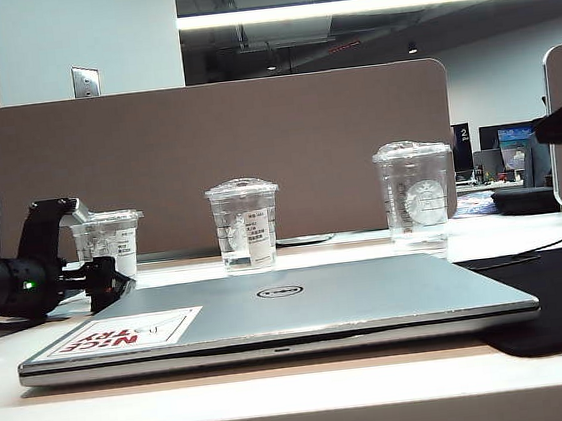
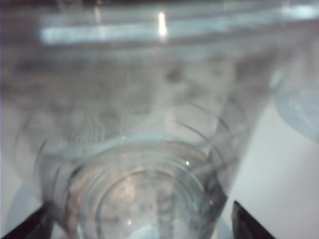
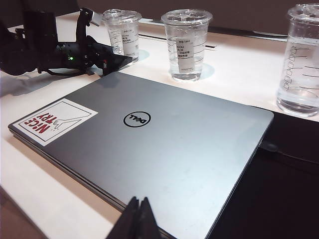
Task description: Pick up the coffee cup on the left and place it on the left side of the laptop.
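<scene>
The coffee cup (image 1: 109,241), short, clear and lidded with a white label, stands at the left of the table, behind the laptop's (image 1: 301,304) left corner. My left gripper (image 1: 112,280) lies low on the table right at it. In the left wrist view the coffee cup (image 2: 149,124) fills the picture, and the left gripper (image 2: 139,226) is open with a dark finger on each side of the cup's base. My right gripper (image 3: 138,203) is shut and empty, hovering over the near edge of the closed silver laptop (image 3: 159,144). From there the coffee cup (image 3: 122,32) and left gripper (image 3: 115,58) show beyond the sticker corner.
A narrower clear cup with a domed lid (image 1: 245,224) stands behind the laptop's middle. The tallest cup (image 1: 416,196), with a round logo, stands at the right. A black mat (image 1: 561,292) with a cable lies right of the laptop. A beige partition (image 1: 205,158) backs the table.
</scene>
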You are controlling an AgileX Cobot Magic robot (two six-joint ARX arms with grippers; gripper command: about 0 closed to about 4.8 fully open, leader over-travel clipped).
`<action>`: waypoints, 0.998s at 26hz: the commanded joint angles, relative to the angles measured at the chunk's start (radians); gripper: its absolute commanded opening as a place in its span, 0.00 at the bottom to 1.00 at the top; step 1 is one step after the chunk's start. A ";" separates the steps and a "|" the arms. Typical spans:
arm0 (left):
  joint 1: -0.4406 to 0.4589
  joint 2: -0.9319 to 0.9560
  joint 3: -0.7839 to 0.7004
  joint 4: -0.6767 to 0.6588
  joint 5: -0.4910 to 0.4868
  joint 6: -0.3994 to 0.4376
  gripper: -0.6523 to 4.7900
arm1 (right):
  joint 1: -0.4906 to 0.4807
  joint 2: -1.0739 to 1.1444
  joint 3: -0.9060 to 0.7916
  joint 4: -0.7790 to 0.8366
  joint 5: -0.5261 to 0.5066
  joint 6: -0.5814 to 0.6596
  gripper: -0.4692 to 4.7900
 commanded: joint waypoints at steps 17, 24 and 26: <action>0.000 0.043 0.056 -0.071 0.001 0.011 0.61 | 0.000 -0.001 -0.004 0.018 0.001 0.003 0.08; 0.007 0.042 0.055 -0.069 0.060 -0.035 0.61 | 0.000 -0.001 -0.004 0.018 0.001 0.003 0.08; 0.007 0.042 0.055 -0.051 0.060 -0.052 0.61 | 0.000 -0.001 -0.004 0.018 0.001 0.003 0.08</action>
